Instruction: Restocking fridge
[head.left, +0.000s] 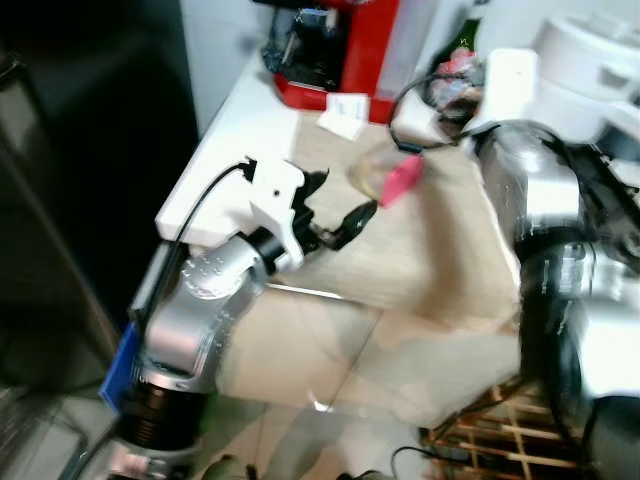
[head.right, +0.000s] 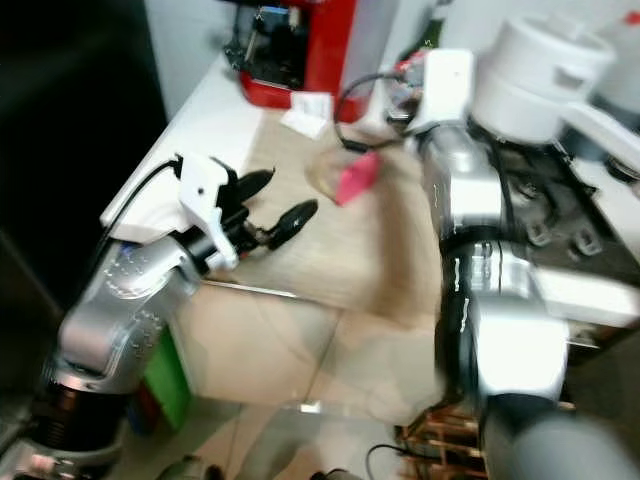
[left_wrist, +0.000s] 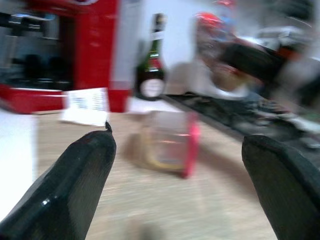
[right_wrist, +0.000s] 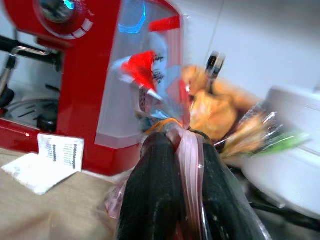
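The right gripper (right_wrist: 182, 200) pinches a plastic bag (right_wrist: 192, 165); the left gripper (head.left: 335, 215) gapes wide, empty, near a tub (left_wrist: 167, 145).

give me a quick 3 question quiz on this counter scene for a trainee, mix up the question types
1. True or false: the left gripper has its jaws closed on the clear container with the pink lid.
2. Multiple choice: what is the right gripper pinching? A) a green bottle B) a plastic bag of food C) a paper slip
3. Fill in: the appliance at the back of the wooden counter, next to the paper slip, is a ____ coffee machine.

Key
1. False: its jaws are open and short of the container, which stands free on the counter.
2. B: the plastic bag of food, its neck pinched between the jaws.
3. red
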